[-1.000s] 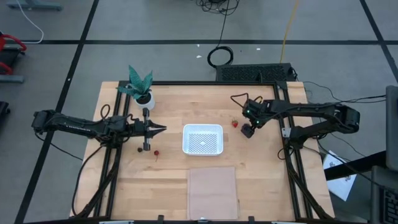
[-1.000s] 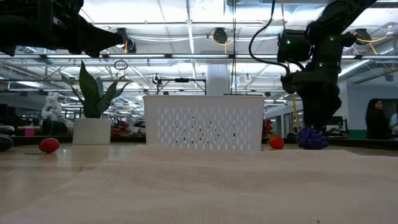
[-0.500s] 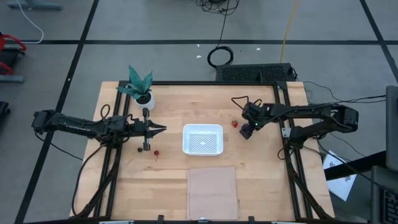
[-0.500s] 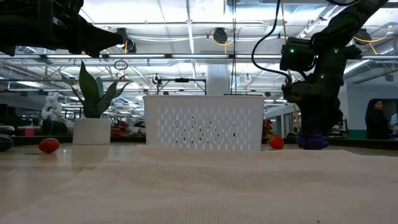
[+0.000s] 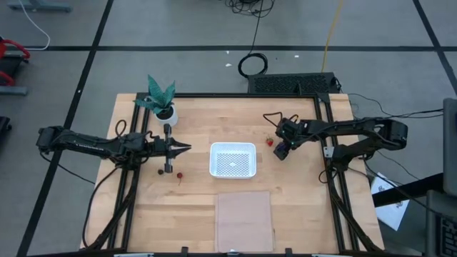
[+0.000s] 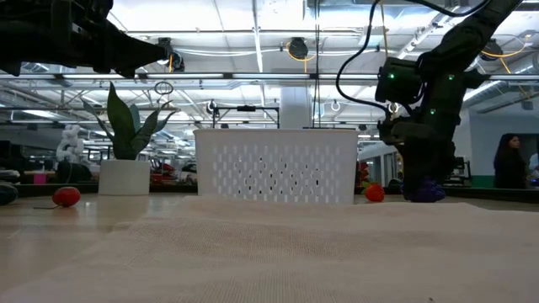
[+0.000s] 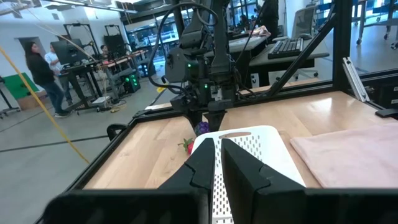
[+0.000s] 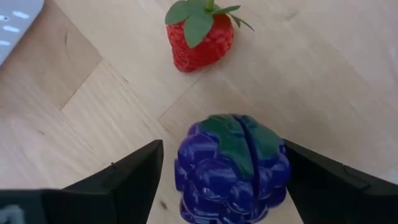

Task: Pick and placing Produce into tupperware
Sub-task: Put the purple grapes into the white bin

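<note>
The purple lumpy cluster [image 8: 233,168] lies on the table right of the white tupperware [image 5: 233,159]. My right gripper [image 5: 283,151] is open and points down over the cluster, one finger [image 8: 134,177] on each side of it. A red strawberry [image 8: 200,37] rests on the wood just beyond the cluster. A red cherry and a small dark berry [image 5: 159,170] lie left of the tupperware. My left gripper [image 5: 184,148] hovers shut above the table, left of the tupperware and just beyond those two pieces. My right gripper comes at the purple cluster [image 6: 425,192] from above, pointing down, with its fingers close on two opposite sides. The cluster sits on the table. Whether the fingers touch it, I cannot tell.
A potted green plant [image 5: 163,100] stands near the table's far left corner. A flat pinkish-beige cloth [image 5: 244,220] lies by the near edge, in front of the tupperware. A black frame rails the table's left and right sides. People stand in the room beyond.
My right gripper has come down over the purple cluster and shifted slightly toward the tupperware, so its fingers now flank the cluster and cover most of it in the low view. The cluster has stayed in place.
</note>
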`<state>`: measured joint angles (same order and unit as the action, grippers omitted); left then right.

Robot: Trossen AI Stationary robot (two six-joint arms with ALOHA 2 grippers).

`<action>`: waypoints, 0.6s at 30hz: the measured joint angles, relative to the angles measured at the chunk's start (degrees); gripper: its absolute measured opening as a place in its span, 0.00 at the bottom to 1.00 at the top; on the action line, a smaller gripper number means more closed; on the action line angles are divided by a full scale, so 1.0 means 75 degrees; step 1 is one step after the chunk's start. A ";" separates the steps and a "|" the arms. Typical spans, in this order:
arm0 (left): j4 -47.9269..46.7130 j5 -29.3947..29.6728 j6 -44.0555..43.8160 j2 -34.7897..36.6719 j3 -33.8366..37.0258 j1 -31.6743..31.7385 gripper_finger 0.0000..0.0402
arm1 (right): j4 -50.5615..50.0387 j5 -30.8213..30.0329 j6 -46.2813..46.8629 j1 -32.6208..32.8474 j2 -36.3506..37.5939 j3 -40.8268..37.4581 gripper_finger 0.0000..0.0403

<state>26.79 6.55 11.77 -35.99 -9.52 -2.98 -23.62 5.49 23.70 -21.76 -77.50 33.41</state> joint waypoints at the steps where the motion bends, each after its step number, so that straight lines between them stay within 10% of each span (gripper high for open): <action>1: 0.0000 -0.0003 0.0000 -0.0003 0.0000 0.0000 0.08 | 0.0003 -0.0005 -0.0008 0.0003 0.0042 -0.0005 0.72; 10: 0.0003 0.0000 0.0000 0.0000 0.0000 0.0000 0.08 | 0.0069 -0.0032 -0.0054 -0.0003 0.0082 -0.0020 0.47; 18: 0.0003 0.0000 0.0000 0.0000 0.0000 0.0001 0.08 | -0.0493 0.0207 -0.0087 0.0019 0.0323 0.0165 0.50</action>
<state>26.81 6.55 11.77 -35.99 -9.52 -2.98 -27.32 7.05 23.05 -21.61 -75.07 34.64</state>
